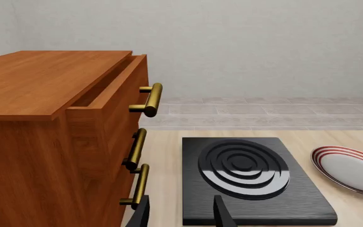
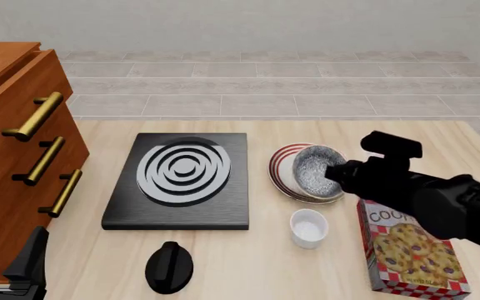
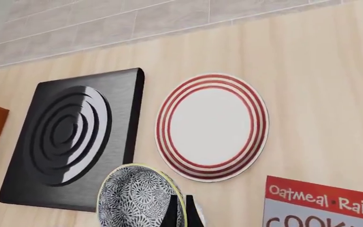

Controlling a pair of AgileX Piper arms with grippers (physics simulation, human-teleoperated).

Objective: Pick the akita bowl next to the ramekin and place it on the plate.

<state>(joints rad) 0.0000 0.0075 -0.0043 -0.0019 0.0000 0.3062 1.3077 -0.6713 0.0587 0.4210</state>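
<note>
Two thin fingers of the right gripper (image 3: 180, 213) are pinching the akita bowl (image 3: 140, 198) by its rim, carrying it tilted above the plate (image 3: 211, 126), and this rigid, glazed, likely slippery bowl is probably needing that firm rim hold.

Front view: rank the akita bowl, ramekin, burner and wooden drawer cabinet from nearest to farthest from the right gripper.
1. akita bowl: held in the right gripper, above the plate.
2. ramekin: on the table, nearer the camera than the gripper.
3. burner: to the left, beyond the plate.
4. wooden drawer cabinet: far left edge.
</note>
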